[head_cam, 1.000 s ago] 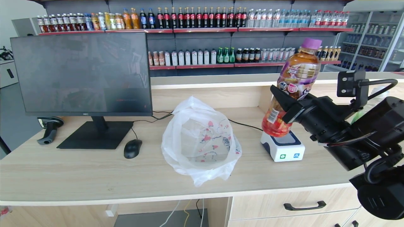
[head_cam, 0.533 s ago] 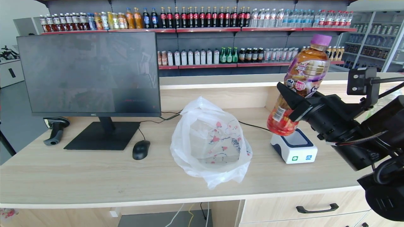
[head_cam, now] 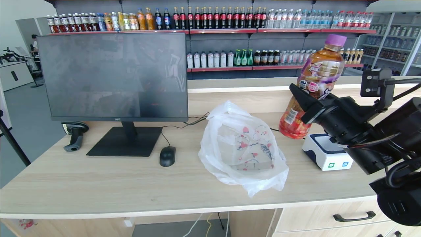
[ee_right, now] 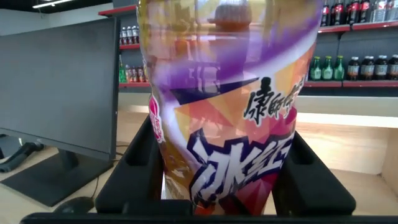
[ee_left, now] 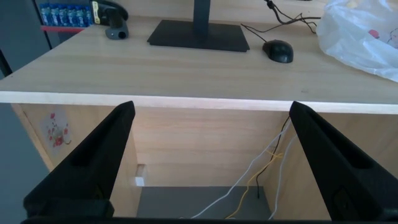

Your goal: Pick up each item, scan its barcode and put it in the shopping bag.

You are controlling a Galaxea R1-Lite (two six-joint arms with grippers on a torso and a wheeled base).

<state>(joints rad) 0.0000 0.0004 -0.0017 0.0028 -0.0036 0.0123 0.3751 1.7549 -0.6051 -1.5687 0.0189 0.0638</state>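
**Operator:** Status on the left side?

**Technician:** The left fingers point(ee_left: 93, 162) are spread wide and hold nothing. They sit below the front edge of the tabletop point(head_cam: 115, 184). This step needs nothing from them.

**Operator:** Where is the target?

**Technician:** The shopping bag point(head_cam: 241, 148) stands slumped on the tabletop, right of the mouse point(head_cam: 167, 155). Its mouth appears to face upward. The rim is thin film and will likely fold if pushed.

**Operator:** And the item?

**Technician:** The bottle point(head_cam: 312, 85) is in the air, cap up and slightly tilted. Its base is just past the bag's right side, near the left corner of the scanner box point(head_cam: 327, 153). The right fingers point(head_cam: 301, 98) are clamped on its body, one on each side of the label.

**Operator:** Procedure?

**Technician:** The step is judged to be transfer into the bag; whether the scan registered cannot be told.
1. Hold height so the base clears the film.
2. Carry the bottle leftward until the base is over the mouth, not the rim.
3. Lower it base first until the bag's floor takes the weight.
4. Release only then, because a drop from height could topple the bottle and collapse the bag.
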